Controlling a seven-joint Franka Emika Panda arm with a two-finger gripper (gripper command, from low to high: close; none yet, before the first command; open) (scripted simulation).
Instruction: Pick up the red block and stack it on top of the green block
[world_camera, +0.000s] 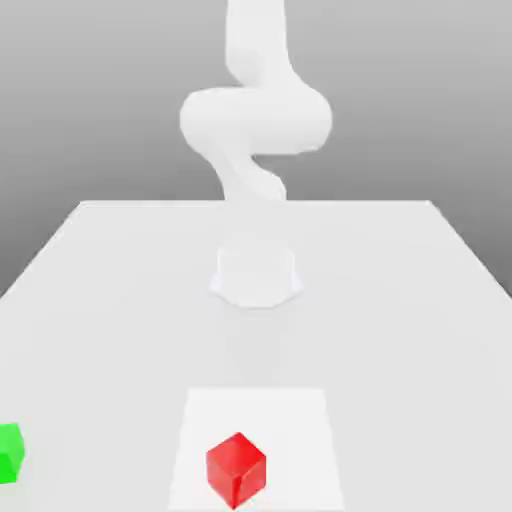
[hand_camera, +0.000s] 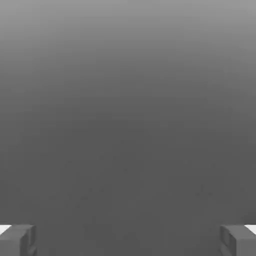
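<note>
The red block rests on a paler square patch of the white table, near the front edge and about midway across. The green block sits on the table at the exterior view's far left, partly cut off by the picture's border and well apart from the red one. In the hand view my gripper is open. Its two grey fingertips stand far apart with nothing between them, and a plain grey backdrop lies beyond.
The white arm rises from its round base at the middle of the table and runs up out of the picture. The table's far edge lies behind the base.
</note>
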